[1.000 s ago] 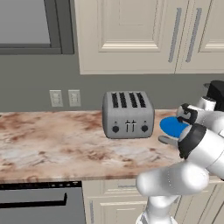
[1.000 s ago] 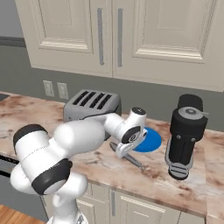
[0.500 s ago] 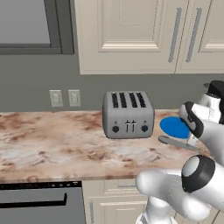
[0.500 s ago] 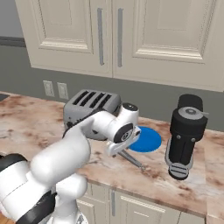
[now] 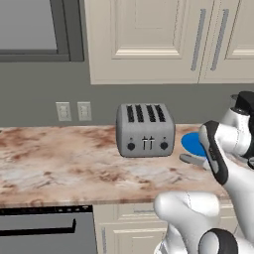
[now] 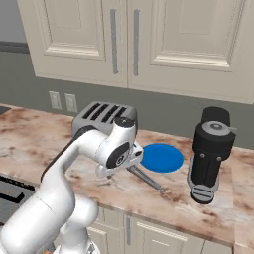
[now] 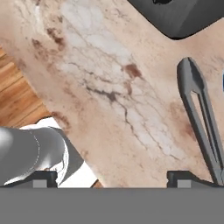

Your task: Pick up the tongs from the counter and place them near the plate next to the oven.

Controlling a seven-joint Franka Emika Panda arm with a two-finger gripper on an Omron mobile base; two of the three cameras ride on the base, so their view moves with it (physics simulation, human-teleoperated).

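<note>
toaster: we see a silver four-slot metal toaster [image 5: 145, 130] standing upright against the grey back wall, its dark knobs and levers facing us.
coffee machine: we see a tall black coffee machine [image 6: 210, 154] with a grey top, upright at the far right, well apart from the toaster.
outlets: we count two cream wall outlet plates [image 5: 73, 111] side by side, left of the toaster.
cabinets: we see cream panelled upper cabinets [image 6: 149, 39] with slim metal bar handles.
oven: we see a dark oven front [image 5: 44, 233] with a black handle, low at left.
floor: we glimpse brown wood plank flooring [image 7: 17, 94] in the hand view.
</note>
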